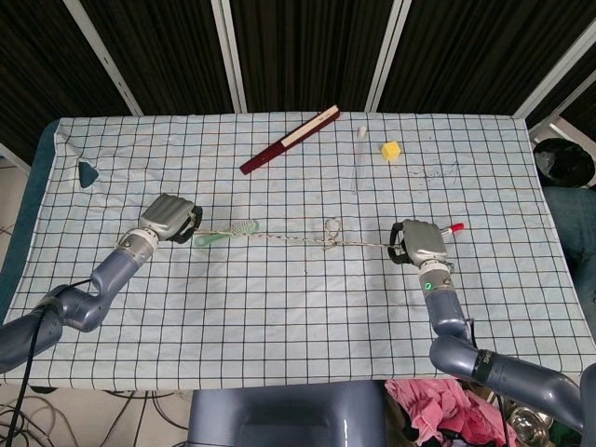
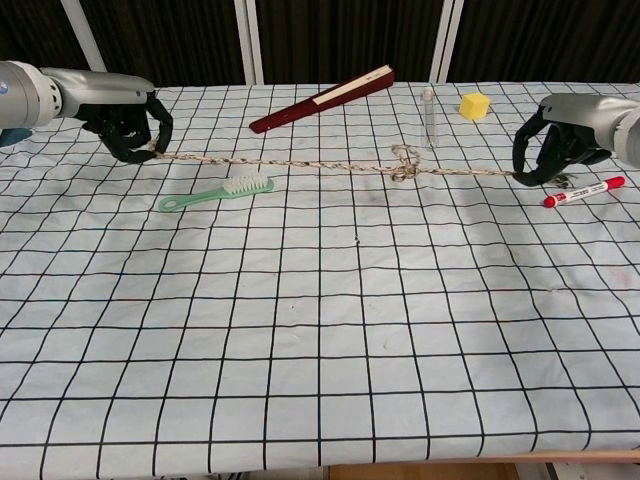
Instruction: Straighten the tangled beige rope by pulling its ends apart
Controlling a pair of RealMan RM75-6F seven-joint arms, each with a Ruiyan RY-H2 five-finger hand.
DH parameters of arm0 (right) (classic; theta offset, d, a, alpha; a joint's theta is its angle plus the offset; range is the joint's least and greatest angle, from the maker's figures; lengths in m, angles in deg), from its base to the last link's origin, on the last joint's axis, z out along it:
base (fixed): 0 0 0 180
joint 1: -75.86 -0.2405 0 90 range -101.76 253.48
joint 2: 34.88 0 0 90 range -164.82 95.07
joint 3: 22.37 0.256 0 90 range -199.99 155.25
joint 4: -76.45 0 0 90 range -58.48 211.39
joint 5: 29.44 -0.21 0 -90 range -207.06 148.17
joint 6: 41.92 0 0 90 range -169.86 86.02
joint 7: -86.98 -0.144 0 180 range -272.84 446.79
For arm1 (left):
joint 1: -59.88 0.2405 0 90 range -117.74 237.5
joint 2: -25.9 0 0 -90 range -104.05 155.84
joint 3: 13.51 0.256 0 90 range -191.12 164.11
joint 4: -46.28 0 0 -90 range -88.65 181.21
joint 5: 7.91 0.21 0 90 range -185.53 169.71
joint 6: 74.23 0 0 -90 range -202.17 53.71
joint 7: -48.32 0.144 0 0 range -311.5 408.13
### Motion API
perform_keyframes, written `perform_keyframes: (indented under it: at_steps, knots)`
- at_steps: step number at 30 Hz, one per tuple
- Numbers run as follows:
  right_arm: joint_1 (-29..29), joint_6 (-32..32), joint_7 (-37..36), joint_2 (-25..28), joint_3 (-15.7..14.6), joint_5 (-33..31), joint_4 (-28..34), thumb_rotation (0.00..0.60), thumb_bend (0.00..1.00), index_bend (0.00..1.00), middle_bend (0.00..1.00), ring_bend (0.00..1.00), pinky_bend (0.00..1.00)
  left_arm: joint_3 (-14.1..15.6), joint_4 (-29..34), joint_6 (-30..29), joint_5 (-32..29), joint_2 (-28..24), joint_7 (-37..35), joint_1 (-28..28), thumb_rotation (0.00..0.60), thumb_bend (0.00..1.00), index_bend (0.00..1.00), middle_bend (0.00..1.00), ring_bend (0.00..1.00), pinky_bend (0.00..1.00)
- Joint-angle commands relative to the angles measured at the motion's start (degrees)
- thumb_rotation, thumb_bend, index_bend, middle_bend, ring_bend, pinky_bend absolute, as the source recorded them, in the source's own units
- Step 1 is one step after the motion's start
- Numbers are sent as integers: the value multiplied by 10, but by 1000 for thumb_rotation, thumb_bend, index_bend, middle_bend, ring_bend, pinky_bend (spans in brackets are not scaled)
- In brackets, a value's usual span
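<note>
1. Your left hand point(image 2: 125, 115) has its fingers curled tight on the beige rope point(image 2: 300, 163) end.
2. Rope runs taut toward 3 o'clock, small knot point(image 2: 404, 168) past midway.
3. Your right hand point(image 2: 560, 145) pinches the other end.

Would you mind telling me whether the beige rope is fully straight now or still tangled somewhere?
Mostly straight, not fully: the beige rope runs taut between the left hand and right hand, but a small knotted loop remains.
</note>
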Motion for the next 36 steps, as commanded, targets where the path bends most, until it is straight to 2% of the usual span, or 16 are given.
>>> perform_keyframes:
  at_steps: [1,18,22,36]
  knots:
    - [2,4,-2,5,-4,0,-5,600,529,681,985,1000,982,1,-1,-1,-2,-2,1,2,600,510,621,859,891,882]
    - [37,35,-48,60,-23,8,-55,600,531,682,985,1000,982,9,-35,-6,-9,-7,-5,27,600,510,621,859,891,882]
    - [42,44,-52,69,-29,8,-67,600,531,681,985,1000,982,2,-33,-9,-13,-13,-15,30,600,510,622,859,891,882]
    - [46,70,-63,76,-37,-1,-109,600,532,681,985,1000,982,3,-39,-4,-14,-16,-9,33,600,510,623,859,891,882]
